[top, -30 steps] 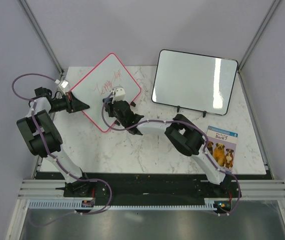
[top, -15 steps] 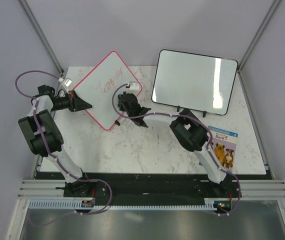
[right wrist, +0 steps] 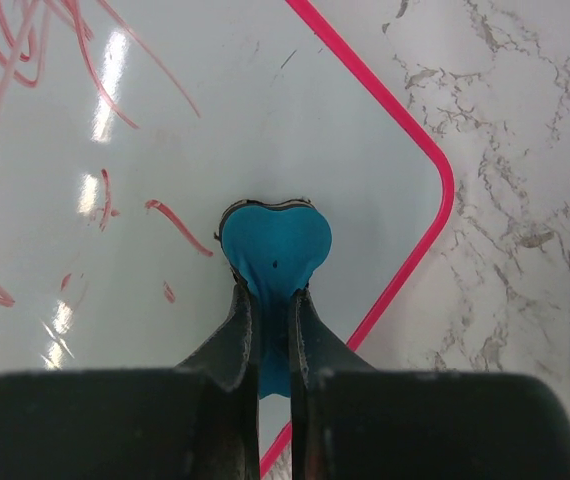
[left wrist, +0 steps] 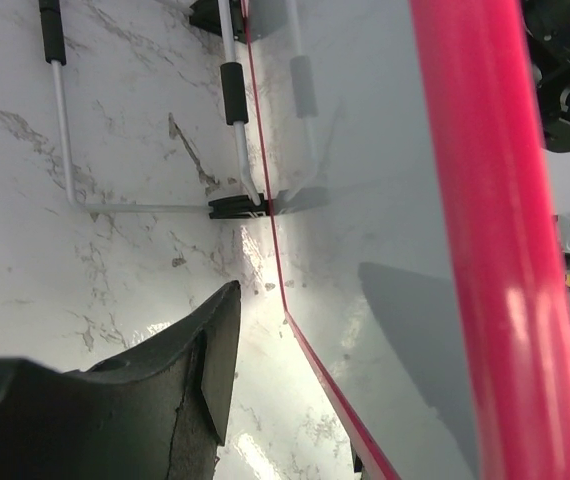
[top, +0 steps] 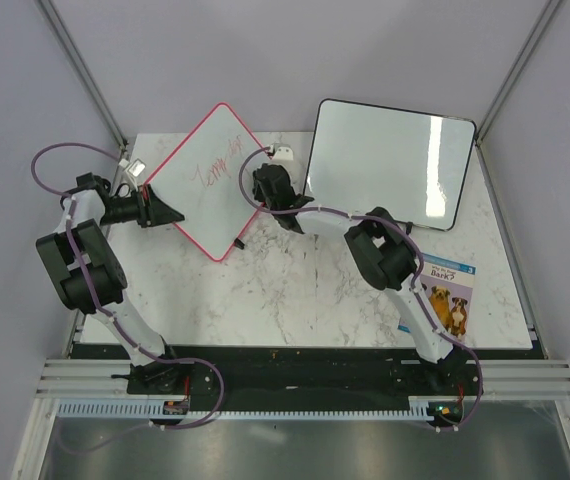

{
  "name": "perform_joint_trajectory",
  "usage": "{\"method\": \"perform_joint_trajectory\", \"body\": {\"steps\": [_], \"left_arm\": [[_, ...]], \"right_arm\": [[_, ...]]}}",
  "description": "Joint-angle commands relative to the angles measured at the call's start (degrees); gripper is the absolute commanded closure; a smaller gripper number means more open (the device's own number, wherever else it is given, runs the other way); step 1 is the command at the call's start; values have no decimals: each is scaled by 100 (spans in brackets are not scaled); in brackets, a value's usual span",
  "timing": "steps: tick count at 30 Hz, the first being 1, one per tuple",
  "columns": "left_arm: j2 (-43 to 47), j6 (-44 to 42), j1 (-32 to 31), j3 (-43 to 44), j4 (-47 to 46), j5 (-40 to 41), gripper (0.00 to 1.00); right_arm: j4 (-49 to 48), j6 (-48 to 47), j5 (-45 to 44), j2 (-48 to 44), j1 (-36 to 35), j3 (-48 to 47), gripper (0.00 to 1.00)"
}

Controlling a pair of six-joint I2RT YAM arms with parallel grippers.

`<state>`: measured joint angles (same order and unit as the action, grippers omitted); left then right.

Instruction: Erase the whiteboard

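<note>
Eraser (right wrist: 273, 240) (blue, unseen from top view) pinched in right hand (right wrist: 272, 295), on red-scribbled whiteboard (right wrist: 215, 120).

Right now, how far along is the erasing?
Done: little; the whiteboard corner around the blue eraser looks clean. In hand: right gripper presses it on the board; left gripper sits at its edge. Left: the red writing.

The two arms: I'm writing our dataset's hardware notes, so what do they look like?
The left arm and right arm share white links between bulky black joint housings, with a mauve cable looping along each. A small white block sits at each wrist. The right gripper has slim, tapering black fingers; the left gripper is black. No markings show.
</note>
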<state>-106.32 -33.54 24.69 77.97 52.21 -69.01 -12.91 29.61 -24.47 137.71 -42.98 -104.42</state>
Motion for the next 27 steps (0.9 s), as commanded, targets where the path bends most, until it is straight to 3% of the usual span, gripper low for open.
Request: {"method": "perform_joint_trajectory", "body": {"steps": [1, 6, 16, 27], "left_arm": [[129, -899, -52, 148, 404, 239, 98], [112, -1207, -52, 148, 702, 213, 98], [208, -1515, -52, 121, 958, 327, 98], [147, -1796, 290, 648, 1520, 599, 98]], "right_arm": [[-519, -148, 943, 151, -87, -263, 100], [-661, -560, 1567, 134, -455, -315, 100], [-511, -1097, 1770, -245, -1282, -324, 100], [-335, -1361, 1278, 124, -1582, -1387, 100]]}}
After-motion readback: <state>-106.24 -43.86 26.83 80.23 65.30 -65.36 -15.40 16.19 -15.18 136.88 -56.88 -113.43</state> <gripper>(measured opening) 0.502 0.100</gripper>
